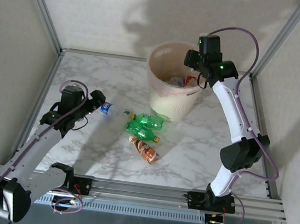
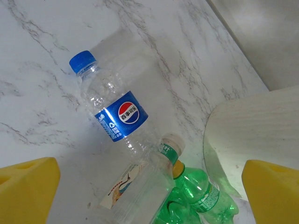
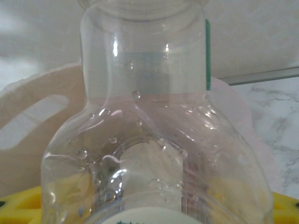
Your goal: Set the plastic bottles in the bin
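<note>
Plastic bottles already lie jumbled inside the bin, too small there to tell apart. One more, a clear bottle, is being let go from between the yellow fingers of the right gripper. That gripper hangs over the far right side of the bin's mouth. In the right wrist view the bottle's body crowds the lens, with the pale rim behind it.

Other bottles lie on their sides on the marble table, in front of the bin. Two green bottles rest side by side near its base. An orange-labelled bottle lies just nearer the arms. A blue-capped bottle, clear with a blue label, is furthest left. A second clear bottle with a pale cap lies against it and against a green one.

The left gripper hovers just beside the blue-capped bottle, its jaws spread wide and holding nothing.
</note>
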{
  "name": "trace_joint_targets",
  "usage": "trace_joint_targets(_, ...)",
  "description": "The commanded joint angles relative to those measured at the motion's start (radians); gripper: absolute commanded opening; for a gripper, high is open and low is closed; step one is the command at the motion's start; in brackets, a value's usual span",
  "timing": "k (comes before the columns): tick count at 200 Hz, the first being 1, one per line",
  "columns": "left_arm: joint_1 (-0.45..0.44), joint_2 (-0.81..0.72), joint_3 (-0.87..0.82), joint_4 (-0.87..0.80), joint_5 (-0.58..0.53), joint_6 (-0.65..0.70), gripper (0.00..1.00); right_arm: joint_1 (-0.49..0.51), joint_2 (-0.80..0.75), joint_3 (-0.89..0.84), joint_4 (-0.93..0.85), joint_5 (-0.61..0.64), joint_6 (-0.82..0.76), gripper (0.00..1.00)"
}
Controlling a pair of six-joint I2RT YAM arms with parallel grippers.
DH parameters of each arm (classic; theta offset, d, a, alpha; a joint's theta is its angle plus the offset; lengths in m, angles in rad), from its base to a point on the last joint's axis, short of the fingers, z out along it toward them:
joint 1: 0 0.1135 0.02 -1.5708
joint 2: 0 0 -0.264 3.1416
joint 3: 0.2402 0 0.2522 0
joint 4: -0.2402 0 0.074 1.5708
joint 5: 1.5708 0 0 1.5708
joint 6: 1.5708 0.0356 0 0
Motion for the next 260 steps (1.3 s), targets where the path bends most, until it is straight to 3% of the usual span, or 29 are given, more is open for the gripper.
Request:
trace_joint_targets(1, 0.012, 0.003, -0.009, 0.020, 0.009, -0.012, 1.00, -0.016, 0.001, 0.025, 0.009, 0.004, -0.015, 0.68)
trace_joint_targets(57, 0.012, 0.009, -0.010, 0.025, 0.007, -0.028, 1.00, -0.018, -0.041, 0.036, -0.002, -0.002, -0.006, 0.79)
trace_joint_targets(136, 0.012, 0.057, -0.014, 0.014, -0.049, -0.075, 1.00, 0.031, -0.223, -0.061, 0.012, -0.050, 0.049, 0.78)
trace_joint_targets(180, 0.012, 0.103, -0.031, 0.088, -0.038, -0.136, 1.00, 0.182, -0.407, -0.265, 0.070, -0.030, 0.102, 0.74)
trace_joint_targets(211, 0.009, 0.168, -0.042, 0.151, -0.042, -0.204, 1.00, 0.357, -0.508, -0.405, 0.134, -0.012, 0.137, 0.73)
trace_joint_targets(260, -0.019, 0.328, 0.025, 0.190, -0.097, -0.254, 0.99, 0.625, -0.516, -0.527, 0.169, 0.077, 0.179, 0.75)
